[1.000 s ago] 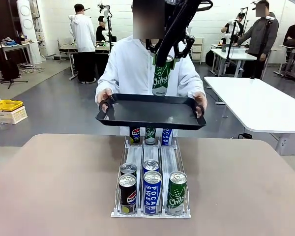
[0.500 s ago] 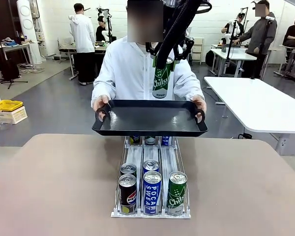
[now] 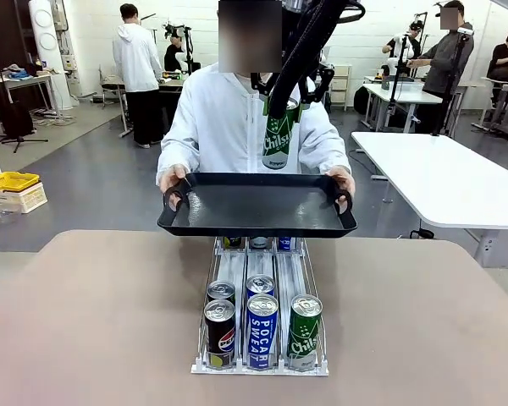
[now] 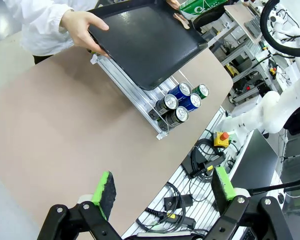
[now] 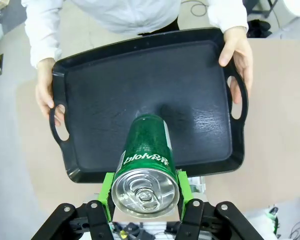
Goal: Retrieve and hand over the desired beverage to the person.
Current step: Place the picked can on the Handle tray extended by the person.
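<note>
right wrist view: can (image 5: 146, 165) over tray (image 5: 105, 100)

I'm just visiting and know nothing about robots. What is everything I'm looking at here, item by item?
held can: one, green, in the right end effector above the tray.
tray: one, black, held by the person over the far end of the rack.
rack: one, clear, mid-table.
racked cans: five at the near end, two black, two blue, one green; more partly hidden under the tray.
table: one, tan, nearest.
white table: one, white, far right.
yellow bin: one, yellow, far left.
person's hands: two, on the tray's handles.
left end effector: one, black with green pads, open, raised above the table.
right end effector: one, same colours, shut on the held can.
</note>
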You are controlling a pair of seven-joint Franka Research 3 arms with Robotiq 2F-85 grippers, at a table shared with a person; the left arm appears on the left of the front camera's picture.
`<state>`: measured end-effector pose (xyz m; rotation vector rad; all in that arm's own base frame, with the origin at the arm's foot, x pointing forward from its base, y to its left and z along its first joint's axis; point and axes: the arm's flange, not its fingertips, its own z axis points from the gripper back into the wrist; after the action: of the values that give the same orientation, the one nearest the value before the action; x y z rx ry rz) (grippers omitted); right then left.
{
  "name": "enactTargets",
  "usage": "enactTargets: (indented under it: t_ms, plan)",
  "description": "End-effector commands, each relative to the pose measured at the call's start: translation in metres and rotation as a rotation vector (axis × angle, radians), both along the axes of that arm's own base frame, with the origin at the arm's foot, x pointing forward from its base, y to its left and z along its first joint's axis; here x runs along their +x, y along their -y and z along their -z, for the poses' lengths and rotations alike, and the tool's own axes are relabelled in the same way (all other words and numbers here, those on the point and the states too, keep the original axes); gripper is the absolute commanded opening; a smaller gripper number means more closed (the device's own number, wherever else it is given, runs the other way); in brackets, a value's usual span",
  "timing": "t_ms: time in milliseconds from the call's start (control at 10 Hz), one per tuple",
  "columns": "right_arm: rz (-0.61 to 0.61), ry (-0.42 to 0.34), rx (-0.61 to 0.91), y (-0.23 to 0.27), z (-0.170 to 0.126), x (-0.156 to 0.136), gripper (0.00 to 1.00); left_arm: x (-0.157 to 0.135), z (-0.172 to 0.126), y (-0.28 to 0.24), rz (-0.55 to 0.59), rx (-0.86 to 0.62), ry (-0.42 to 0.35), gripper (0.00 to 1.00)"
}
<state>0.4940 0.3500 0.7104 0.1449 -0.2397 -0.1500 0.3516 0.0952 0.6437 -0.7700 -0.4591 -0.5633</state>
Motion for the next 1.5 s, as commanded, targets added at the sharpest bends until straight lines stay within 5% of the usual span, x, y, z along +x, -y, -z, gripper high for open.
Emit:
enactTargets:
  t_ms: [0, 500, 600, 800, 1400]
  plan:
    - [0.018, 0.020, -0.003, 0.000, -0.004, -0.003, 0.00, 0.000, -0.002, -0.002, 0.015, -0.017, 0.015, 1.00]
    - [0.018, 0.020, -0.003, 0.000, -0.004, -0.003, 0.00, 0.000, -0.002, -0.002, 0.015, -0.017, 0.015, 1.00]
    - [0.000, 0.000, 0.000, 0.000, 0.000, 0.000, 0.58, 0.000, -0.002, -0.002, 0.015, -0.017, 0.015, 1.00]
    - [-0.083, -0.091, -0.019, 0.000, 0.001, 0.026, 0.58, 0.000, -0.002, -0.002, 0.015, -0.017, 0.015, 1.00]
    - [-0.040, -0.259, -0.050, -0.017, 0.022, 0.088, 0.58, 0.000, -0.002, -0.002, 0.015, -0.017, 0.015, 1.00]
